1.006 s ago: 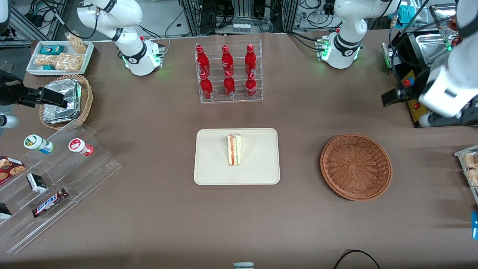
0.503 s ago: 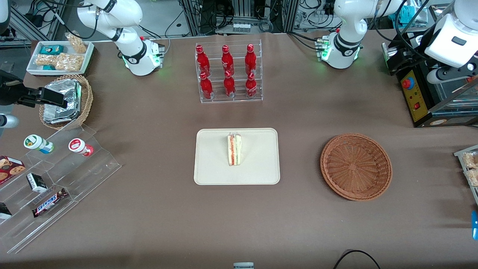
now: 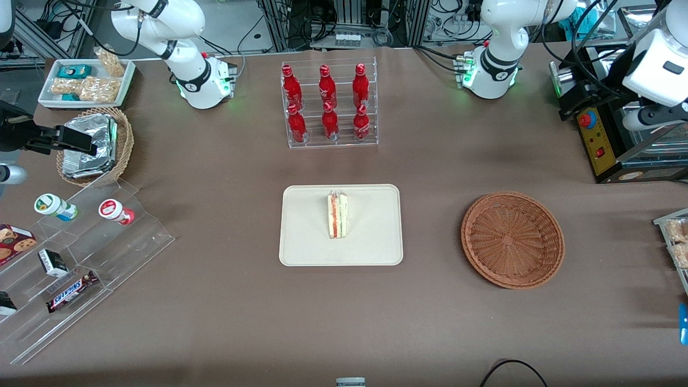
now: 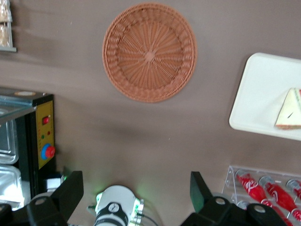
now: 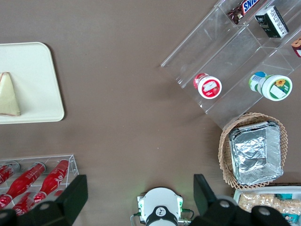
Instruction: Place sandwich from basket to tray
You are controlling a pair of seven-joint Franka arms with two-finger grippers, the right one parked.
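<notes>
- Cream-coloured tray [image 3: 301, 252] sits mid-table, flat with rounded corners and a low rim, and the sandwich [image 3: 337, 215] is on it, standing on edge so the front view catches the red and pale green filling stripes between the white bread.
- Left wrist camera shows that same sandwich [image 4: 289, 115] as a plain triangular wedge, bread face on, with only a thin strip of filling along one edge. So you only get the triangle shape from the wrist cams.
- Reddish-brown wicker basket [image 3: 512, 239] is round and shallow with nothing in it, sitting toward the working arm's end of the table, well apart from the tray. The wrist view looks straight down into it and the weave radiates out from a little centre knot.
- The gripper [image 4: 136, 188] is up high over the table's edge near the left arm's base, fingers [image 4: 71, 189] spread wide apart, holding nothing. The front view shows the white arm at the frame edge, and the fingers too.
- Clear acrylic rack with red bottles [image 3: 328, 102] stands farther from the front camera than the tray.
- Right wrist cam gives a top-down look at a crinkly foil packet [image 5: 254, 153] in a lighter tan basket.
</notes>
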